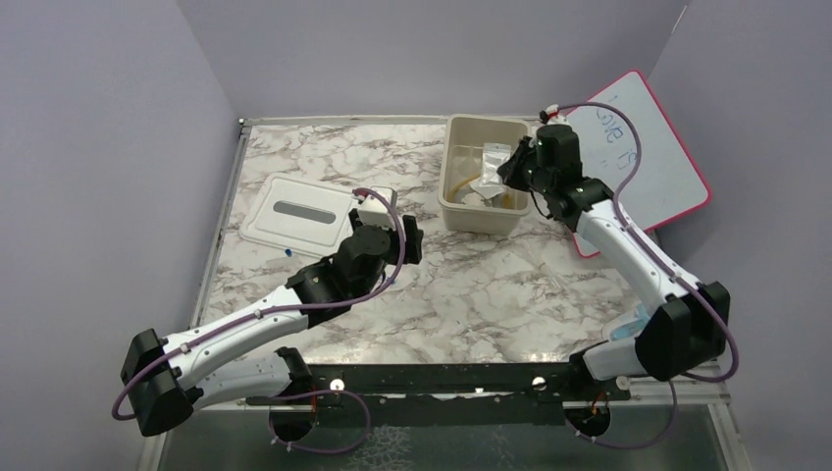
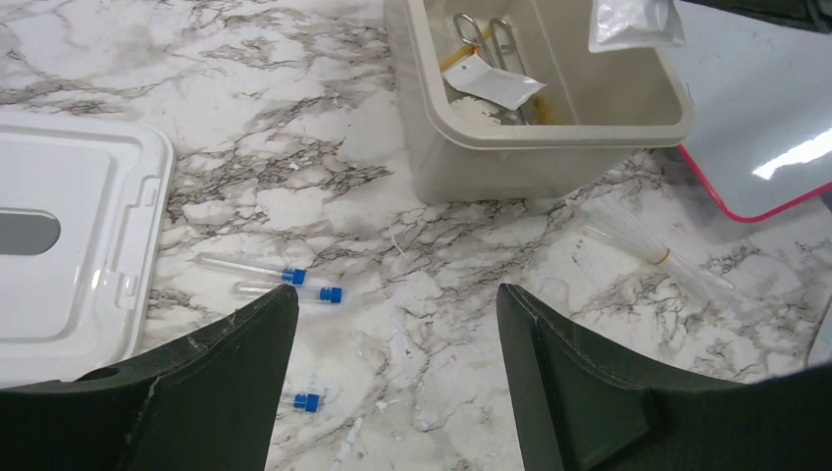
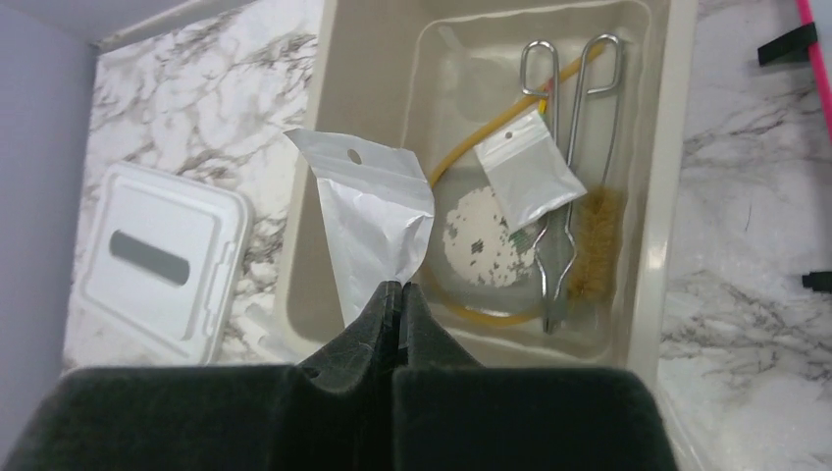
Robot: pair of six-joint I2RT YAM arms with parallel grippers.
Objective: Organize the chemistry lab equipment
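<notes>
Over the tub (image 3: 657,196), the right gripper (image 3: 397,287) is clamping together on the lower end of a silvery-white packet (image 3: 378,221), which is hanging above the tub's interior. Its punched header is showing, but no print is readable.

Inside the tub, a small packet (image 3: 530,177) is lying across metal tongs (image 3: 564,108) and covering part of their shafts. An amber tube (image 3: 469,149) is running beneath both, and its ends are not traceable. A speckled round dish (image 3: 476,235) is sitting partly under the small packet; whether it is bagged is hard to tell. A brush (image 3: 594,240) is resting by the right wall.

Nearer the arms, the left gripper (image 2: 394,294) is hovering above the marble table (image 2: 294,147) with its jaws apart and nothing between them. Three blue-capped tubes (image 2: 294,277) are lying on the table. Two are lying side by side near the white lid (image 2: 69,255), and the third is being mostly hidden by the gripper's left finger (image 2: 235,392). A banded bundle of thin clear sticks (image 2: 652,253) is lying between the tub and the whiteboard (image 1: 667,167), faint against the marble.

Blue handwriting on the whiteboard is being partly covered by the right arm and is not legible. No label is showing on the lid, which is being cut off at the left wrist view's edge.
</notes>
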